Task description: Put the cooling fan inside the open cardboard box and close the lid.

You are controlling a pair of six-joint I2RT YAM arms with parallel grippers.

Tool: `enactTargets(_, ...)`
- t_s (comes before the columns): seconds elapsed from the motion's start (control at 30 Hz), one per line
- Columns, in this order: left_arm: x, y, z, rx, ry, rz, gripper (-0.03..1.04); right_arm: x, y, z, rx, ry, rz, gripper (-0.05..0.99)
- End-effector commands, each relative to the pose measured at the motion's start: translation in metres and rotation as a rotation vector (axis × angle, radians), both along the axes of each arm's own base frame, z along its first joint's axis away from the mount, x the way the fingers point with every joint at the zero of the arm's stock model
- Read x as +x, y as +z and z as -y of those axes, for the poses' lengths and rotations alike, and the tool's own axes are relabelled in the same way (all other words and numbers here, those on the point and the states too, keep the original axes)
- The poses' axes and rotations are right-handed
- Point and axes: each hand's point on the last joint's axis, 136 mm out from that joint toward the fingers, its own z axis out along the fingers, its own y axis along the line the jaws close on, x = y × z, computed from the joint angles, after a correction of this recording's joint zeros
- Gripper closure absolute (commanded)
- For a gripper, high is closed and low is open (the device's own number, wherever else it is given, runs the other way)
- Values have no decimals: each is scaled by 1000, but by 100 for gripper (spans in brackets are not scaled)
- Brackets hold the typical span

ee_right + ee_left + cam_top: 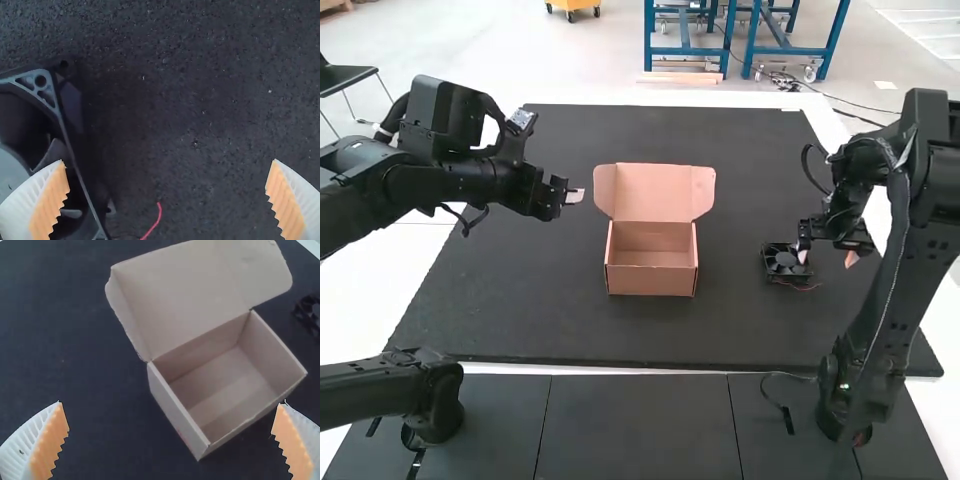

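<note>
The open cardboard box (651, 257) stands mid-mat with its lid (655, 192) tipped up at the back; its inside (225, 390) is bare. The black cooling fan (788, 266) lies flat on the mat to the box's right, a thin red wire (153, 226) trailing from its frame (40, 130). My right gripper (828, 256) hangs open just over the fan's right edge, one finger (42, 202) above the fan, the other (290, 200) over bare mat. My left gripper (567, 195) is open in the air left of the box's lid, its fingertips (47, 437) wide apart.
A black mat (520, 300) covers the table, with white table surface (360, 290) at its left. The right arm's upright links (890, 300) stand at the mat's right edge, and the left arm (420, 175) stretches in from the left.
</note>
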Motion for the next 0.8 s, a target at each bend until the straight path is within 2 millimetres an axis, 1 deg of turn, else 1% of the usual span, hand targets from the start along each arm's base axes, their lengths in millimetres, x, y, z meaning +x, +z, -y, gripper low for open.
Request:
enactTargets(0.0,3,21,-2,-19,9,52,5,-3,-2,5,-6,1,-39,3)
enactTargets(0.13,4,24,-1,-24,9,62,5,-8,1,3,1,7,-66,3)
enactTargets(0.23,5,26,-1,-28,9,72,5,-9,0,2,2,9,-73,4)
enactTargets(0.3,5,26,0,-30,10,71,5,-10,-3,1,7,10,-81,7)
enactTargets(0.37,5,25,0,-29,10,70,5,-11,-5,-1,14,12,-91,14)
enactTargets(0.4,5,26,-1,-29,10,70,5,-11,-6,-1,17,10,-92,20)
enactTargets(0.43,5,26,-1,-29,10,70,5,-11,-6,-4,32,9,-90,27)
enactTargets(0.53,4,28,-1,-29,10,70,5,-9,-6,-11,74,12,-79,44)
enactTargets(0.6,4,28,-1,-30,11,71,5,-7,-5,-16,103,9,-70,59)
enactTargets(0.73,4,27,-1,-28,10,67,5,-4,-4,-23,140,10,-59,76)
enactTargets(0.77,3,24,-1,-24,10,59,5,-3,-4,-26,152,9,-55,82)
